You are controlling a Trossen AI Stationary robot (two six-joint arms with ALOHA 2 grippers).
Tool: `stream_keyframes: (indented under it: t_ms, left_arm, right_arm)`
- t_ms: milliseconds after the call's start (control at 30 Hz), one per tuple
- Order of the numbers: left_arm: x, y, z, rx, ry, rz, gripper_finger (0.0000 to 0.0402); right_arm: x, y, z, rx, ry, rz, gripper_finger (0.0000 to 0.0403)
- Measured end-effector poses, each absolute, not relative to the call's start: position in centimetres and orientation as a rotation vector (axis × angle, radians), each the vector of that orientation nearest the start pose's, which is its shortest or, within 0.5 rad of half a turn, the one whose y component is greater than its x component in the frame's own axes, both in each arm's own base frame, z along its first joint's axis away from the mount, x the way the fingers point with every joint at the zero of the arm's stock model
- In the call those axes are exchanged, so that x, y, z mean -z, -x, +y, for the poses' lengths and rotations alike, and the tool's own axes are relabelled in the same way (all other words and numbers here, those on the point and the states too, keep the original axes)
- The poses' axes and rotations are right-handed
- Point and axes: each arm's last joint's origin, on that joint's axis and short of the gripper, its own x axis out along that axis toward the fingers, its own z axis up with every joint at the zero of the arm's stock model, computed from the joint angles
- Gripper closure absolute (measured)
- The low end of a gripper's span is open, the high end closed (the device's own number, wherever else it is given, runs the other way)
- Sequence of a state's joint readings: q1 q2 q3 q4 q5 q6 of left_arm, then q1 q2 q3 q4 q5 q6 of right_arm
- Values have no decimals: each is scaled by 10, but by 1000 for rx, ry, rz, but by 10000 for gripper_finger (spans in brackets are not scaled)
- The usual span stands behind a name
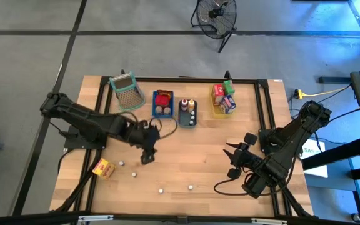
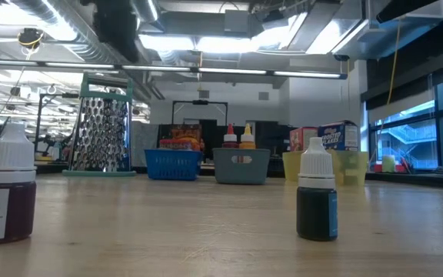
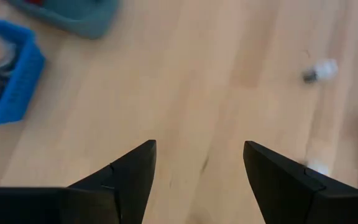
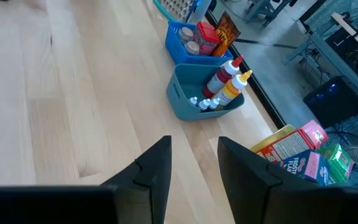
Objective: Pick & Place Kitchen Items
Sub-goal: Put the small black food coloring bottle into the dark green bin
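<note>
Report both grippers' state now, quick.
Left gripper: open, nothing between the fingers, above bare table.
Right gripper: open, holding nothing, aimed toward the grey tray.

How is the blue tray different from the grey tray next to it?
The blue tray holds a red packet and round lidded tubs; the grey tray holds two squeeze bottles, one red-capped and one yellow-capped, plus tiny white-capped bottles. The blue tray's walls look slotted in the low view; the grey tray's look solid, with a handle cut-out. Both are small open rectangular trays standing side by side at the table's far edge.
</note>
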State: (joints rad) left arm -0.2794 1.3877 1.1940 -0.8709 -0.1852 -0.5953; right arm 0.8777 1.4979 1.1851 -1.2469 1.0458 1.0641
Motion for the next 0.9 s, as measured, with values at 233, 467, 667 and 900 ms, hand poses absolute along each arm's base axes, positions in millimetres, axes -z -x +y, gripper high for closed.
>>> stream_keyframes:
  t_ms: [233,467,667,900]
  left_arm:
    - [-290,-250,-103,-77,210,1051,164]
    - [-290,-244,-119,-30,145,1037,164]
    - [-284,-244,-128,-72,93,1025,164]
    - [-272,-248,-132,-22,76,1115,164]
  right_arm:
    - [-266,-181,179,528,286,654,270]
    - [-267,-181,179,532,299,639,270]
    - [-267,-181,179,534,300,635,270]
    - [-267,-181,178,534,301,635,270]
